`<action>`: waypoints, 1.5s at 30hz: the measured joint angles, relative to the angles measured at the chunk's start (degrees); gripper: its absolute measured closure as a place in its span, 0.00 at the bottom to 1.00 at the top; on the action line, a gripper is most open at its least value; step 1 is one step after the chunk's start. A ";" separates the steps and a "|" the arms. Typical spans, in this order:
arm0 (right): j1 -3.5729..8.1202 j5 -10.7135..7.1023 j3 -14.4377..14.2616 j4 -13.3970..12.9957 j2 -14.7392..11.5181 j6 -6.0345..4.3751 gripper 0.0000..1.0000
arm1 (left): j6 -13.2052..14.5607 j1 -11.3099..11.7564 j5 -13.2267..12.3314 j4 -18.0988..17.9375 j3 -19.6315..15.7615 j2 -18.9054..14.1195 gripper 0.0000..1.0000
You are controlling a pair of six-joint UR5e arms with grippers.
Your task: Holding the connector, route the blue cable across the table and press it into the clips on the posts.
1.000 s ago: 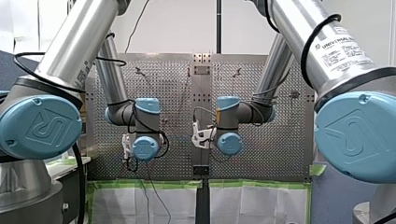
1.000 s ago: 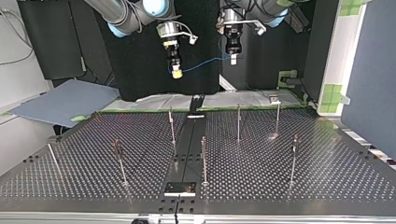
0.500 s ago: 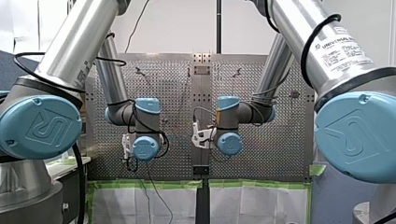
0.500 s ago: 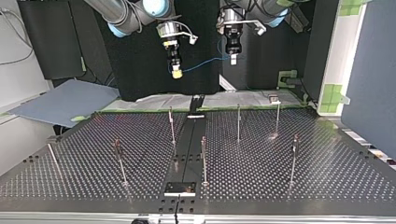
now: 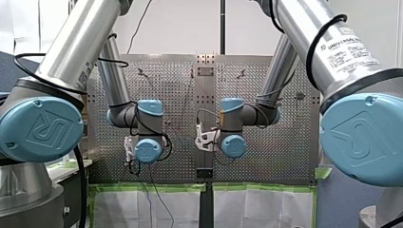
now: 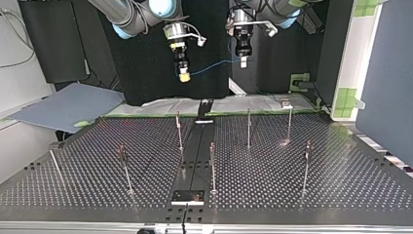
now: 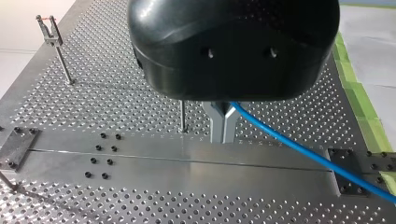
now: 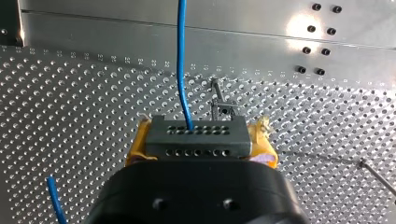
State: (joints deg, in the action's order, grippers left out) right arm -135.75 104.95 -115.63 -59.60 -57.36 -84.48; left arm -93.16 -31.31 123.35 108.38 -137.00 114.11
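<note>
While right tool (image 8: 200, 142) clamps connector (image 8: 196, 133), left tool (image 7: 223, 129) pinches blue cable (image 7: 303, 149), likely tensioning span above posts (image 6: 212, 165), top-view 12 o'clock.

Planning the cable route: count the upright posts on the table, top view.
7, in the top view: far-left post, left post, far centre post, near centre post, right-middle post, right far post, right near post. Other thin ones could be missed.
</note>
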 joint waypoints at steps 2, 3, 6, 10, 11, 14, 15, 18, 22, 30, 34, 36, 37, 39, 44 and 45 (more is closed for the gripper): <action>0.00 0.00 0.00 0.00 0.00 0.00 1.00 | 0.00 0.00 0.00 0.00 0.00 0.00 1.00; 0.00 0.00 0.00 0.00 0.00 0.00 1.00 | 0.00 0.00 0.00 0.00 0.00 0.00 1.00; 0.00 0.00 0.00 0.00 0.00 0.00 1.00 | 0.00 0.00 0.00 0.00 0.00 0.00 1.00; 0.00 0.00 0.00 0.00 0.00 0.00 1.00 | 0.00 0.00 0.00 0.00 0.00 0.00 1.00; 0.00 0.00 0.00 0.00 0.00 0.00 1.00 | 0.00 0.00 0.00 0.00 0.00 0.00 1.00; 0.00 0.00 0.00 0.00 0.00 0.00 1.00 | 0.00 0.00 0.00 0.00 0.00 0.00 1.00; 0.00 0.00 0.00 0.00 0.00 0.00 1.00 | 0.00 0.00 0.00 0.00 0.00 0.00 1.00; 0.00 0.00 0.00 0.00 0.00 0.00 1.00 | 0.00 0.00 0.00 0.00 0.00 0.00 1.00; 0.00 0.00 0.00 0.00 0.00 0.00 1.00 | 0.00 0.00 0.00 0.00 0.00 0.00 1.00; 0.00 0.00 0.00 0.00 0.00 0.00 1.00 | 0.00 0.00 0.00 0.00 0.00 0.00 1.00; 0.00 0.00 0.00 0.00 0.00 0.00 1.00 | 0.00 0.00 0.00 0.00 0.00 0.00 1.00; 0.00 0.00 0.00 0.00 0.00 0.00 1.00 | 0.00 0.00 0.00 0.00 0.00 0.00 1.00; 0.00 0.00 0.00 0.00 0.00 0.00 1.00 | 0.00 -0.02 -0.02 -0.01 0.03 0.00 1.00; 0.00 0.00 -0.04 0.00 0.00 0.00 1.00 | 0.04 -0.05 -0.05 -0.01 0.10 -0.05 1.00; -0.14 0.20 0.32 0.88 0.88 0.27 1.00 | 0.08 -0.08 -0.08 0.00 0.15 -0.07 1.00; -0.15 0.22 0.35 1.19 1.19 0.29 1.00 | 0.08 -0.08 -0.08 0.00 0.16 -0.07 1.00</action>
State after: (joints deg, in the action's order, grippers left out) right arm -135.90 105.17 -115.27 -58.41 -56.17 -84.19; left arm -93.08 -31.39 123.27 108.38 -136.84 114.04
